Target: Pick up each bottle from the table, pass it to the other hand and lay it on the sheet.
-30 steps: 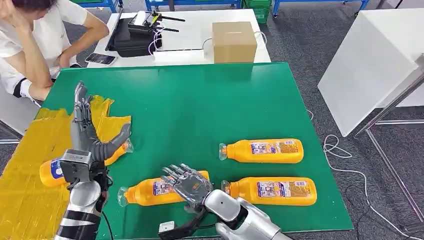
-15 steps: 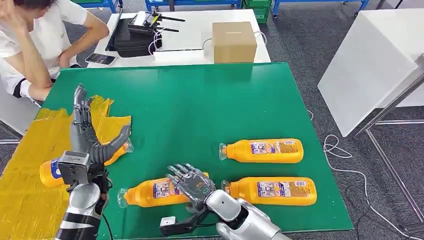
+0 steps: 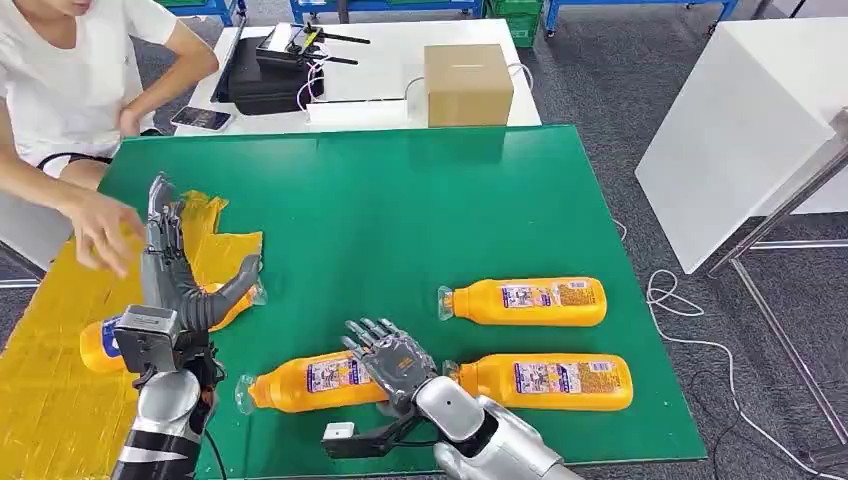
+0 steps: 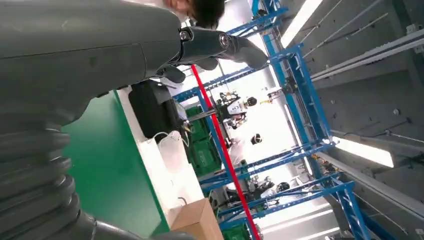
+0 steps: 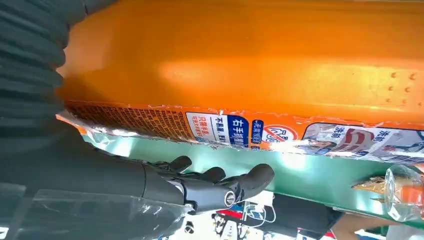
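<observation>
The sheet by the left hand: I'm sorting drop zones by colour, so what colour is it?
Yellow. The sheet lies over the green table, clearest in the head view.

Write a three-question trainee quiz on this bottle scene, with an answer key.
1. How many orange bottles lie on the bare green table, off the yellow sheet?
2. True or false: the left hand is holding a bottle up in the air.
3. Which bottle is the right hand over? A) far right bottle B) near left bottle C) near right bottle

Key
1. Three; a fourth bottle lies on the sheet.
2. False: its fingers are spread above the bottle lying on the sheet.
3. B; the right wrist view shows its fingers beside that bottle, not closed on it.
</observation>
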